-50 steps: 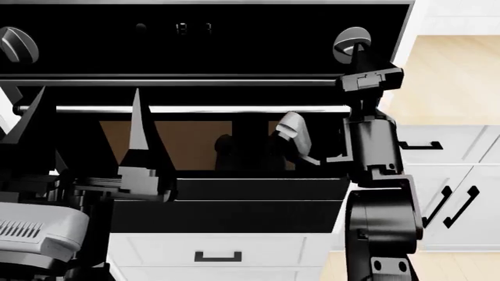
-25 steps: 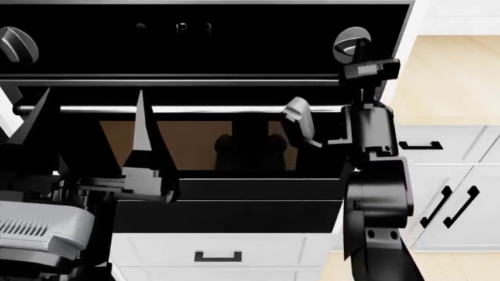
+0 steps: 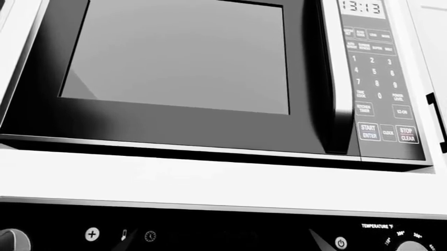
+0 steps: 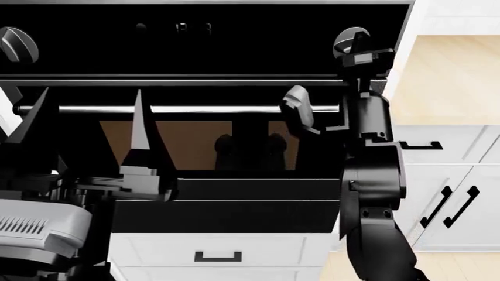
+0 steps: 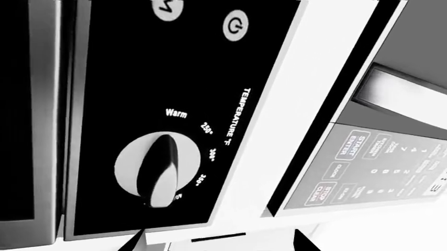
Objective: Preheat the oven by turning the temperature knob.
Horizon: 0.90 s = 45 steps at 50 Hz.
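The black glass-fronted oven (image 4: 234, 58) fills the head view, with its silver bar handle (image 4: 195, 109) across the door. The temperature knob (image 4: 349, 41) sits at the right end of the control panel. In the right wrist view the temperature knob (image 5: 157, 167) shows its raised ridge under the Warm and degree marks. My right gripper (image 4: 362, 50) is right in front of that knob. My right gripper (image 5: 218, 243) is open, and the knob lies ahead of it, off toward one finger. My left gripper (image 4: 88, 93) stands open below the panel, fingers up, holding nothing.
A second silver knob (image 4: 17, 44) is at the panel's left end. A microwave (image 3: 181, 68) is built in above the oven. White cabinets with black handles (image 4: 449, 205) stand to the right, and a white drawer (image 4: 217, 256) sits below the oven.
My right arm has risen and closed in on the temperature knob, its gripper now level with it. The left arm has not moved.
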Tool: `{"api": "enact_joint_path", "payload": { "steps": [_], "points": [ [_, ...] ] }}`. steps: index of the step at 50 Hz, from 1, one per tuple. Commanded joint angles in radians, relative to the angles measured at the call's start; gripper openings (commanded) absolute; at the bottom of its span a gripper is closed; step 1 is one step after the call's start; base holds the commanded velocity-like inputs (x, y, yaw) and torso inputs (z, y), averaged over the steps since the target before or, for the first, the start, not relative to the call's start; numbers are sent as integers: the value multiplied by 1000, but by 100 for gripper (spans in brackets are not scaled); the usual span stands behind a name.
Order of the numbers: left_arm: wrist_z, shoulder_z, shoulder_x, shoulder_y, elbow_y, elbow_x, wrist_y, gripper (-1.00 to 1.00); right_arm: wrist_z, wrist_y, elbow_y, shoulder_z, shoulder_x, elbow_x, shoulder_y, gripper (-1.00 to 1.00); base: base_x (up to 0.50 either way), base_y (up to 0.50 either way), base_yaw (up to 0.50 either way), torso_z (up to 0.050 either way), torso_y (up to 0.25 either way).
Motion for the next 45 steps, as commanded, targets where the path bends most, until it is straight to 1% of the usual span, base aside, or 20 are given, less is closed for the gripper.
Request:
{"api": "enact_joint_path", "payload": {
  "steps": [1,45],
  "points": [
    [-4,-3,-6,-2,-1,-10,1,100,33,22,91,17,-32,27,36,100,0,0,0,0,0],
    [-20,4,-20,-7,-7,-20,11,100,64,33,188,-1,-45,46,96,100,0,0,0,0,0]
  ]
}}
